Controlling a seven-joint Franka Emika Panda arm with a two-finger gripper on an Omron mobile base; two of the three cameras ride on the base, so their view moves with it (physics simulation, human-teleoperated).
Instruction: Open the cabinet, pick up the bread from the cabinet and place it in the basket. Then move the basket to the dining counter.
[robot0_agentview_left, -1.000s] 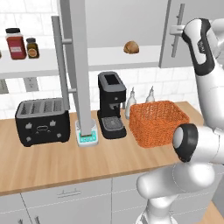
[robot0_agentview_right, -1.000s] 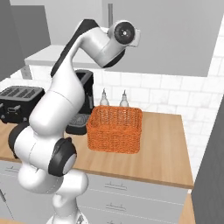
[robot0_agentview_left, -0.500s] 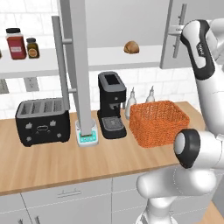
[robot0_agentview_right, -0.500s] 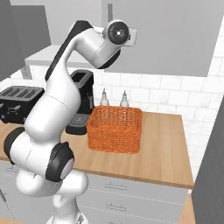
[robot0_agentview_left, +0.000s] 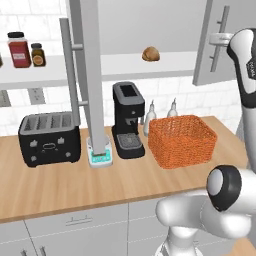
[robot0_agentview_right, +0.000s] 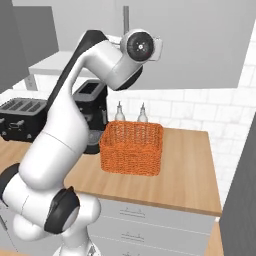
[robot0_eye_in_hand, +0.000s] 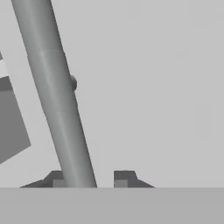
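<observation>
Swung further open since a second ago, the right cabinet door (robot0_agentview_left: 220, 42) has its bar handle (robot0_eye_in_hand: 59, 103) clamped in the gripper (robot0_eye_in_hand: 89, 178); bread (robot0_agentview_left: 150, 54) sits on the shelf, left of it.

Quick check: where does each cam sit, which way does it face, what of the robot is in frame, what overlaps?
Left base view: behind the arm to its left, looking forward and down at the basket, bread on the cabinet shelf; arm at right.
Right base view: behind the arm to its right, facing the basket; arm at left.
Hand view: on the hand, facing the cabinet door, bar handle running down beside one fingertip; gripper at bottom.
Shared: both base views show basket, coffee machine, toaster.
</observation>
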